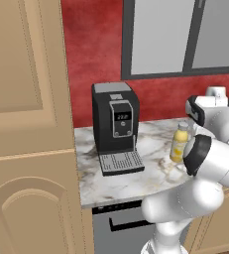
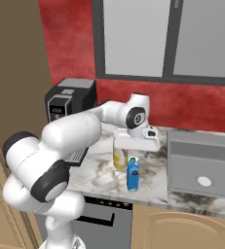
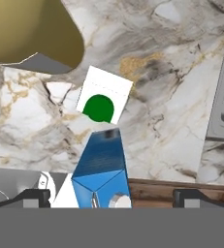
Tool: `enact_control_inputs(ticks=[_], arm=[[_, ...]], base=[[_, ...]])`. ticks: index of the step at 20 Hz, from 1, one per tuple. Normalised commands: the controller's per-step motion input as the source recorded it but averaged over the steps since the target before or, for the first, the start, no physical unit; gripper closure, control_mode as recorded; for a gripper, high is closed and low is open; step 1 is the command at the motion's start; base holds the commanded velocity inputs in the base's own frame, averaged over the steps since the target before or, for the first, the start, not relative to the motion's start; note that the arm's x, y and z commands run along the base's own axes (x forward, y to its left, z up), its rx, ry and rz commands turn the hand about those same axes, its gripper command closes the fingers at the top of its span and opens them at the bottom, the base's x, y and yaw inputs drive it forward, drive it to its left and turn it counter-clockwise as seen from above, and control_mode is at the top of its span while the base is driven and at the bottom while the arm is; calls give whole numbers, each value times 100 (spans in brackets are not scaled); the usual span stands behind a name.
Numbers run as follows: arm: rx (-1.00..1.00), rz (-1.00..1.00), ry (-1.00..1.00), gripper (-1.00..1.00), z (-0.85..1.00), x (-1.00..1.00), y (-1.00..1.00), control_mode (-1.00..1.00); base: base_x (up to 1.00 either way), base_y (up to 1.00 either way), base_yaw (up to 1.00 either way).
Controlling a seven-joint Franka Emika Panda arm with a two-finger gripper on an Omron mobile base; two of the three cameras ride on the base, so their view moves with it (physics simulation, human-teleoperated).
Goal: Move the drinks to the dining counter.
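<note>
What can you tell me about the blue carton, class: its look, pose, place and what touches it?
The blue carton is slim and tall, bright blue with a folded gable top and a small white cap. It stands upright on the marble worktop near the front edge, between the yellow bottle and the sink. The open gripper hangs above it; no contact is visible.
</note>
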Motion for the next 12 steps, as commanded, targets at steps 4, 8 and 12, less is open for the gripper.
enact_control_inputs(ticks=[4, 8, 12], arm=[[0, 0, 0, -100, -12, 0, -6, -100], [0, 0, 0, -100, -13, 0, -3, -100], [0, 0, 1, -100, -13, 0, -1, -100]], base=[[0, 0, 0], [0, 0, 0], [0, 0, 0]])
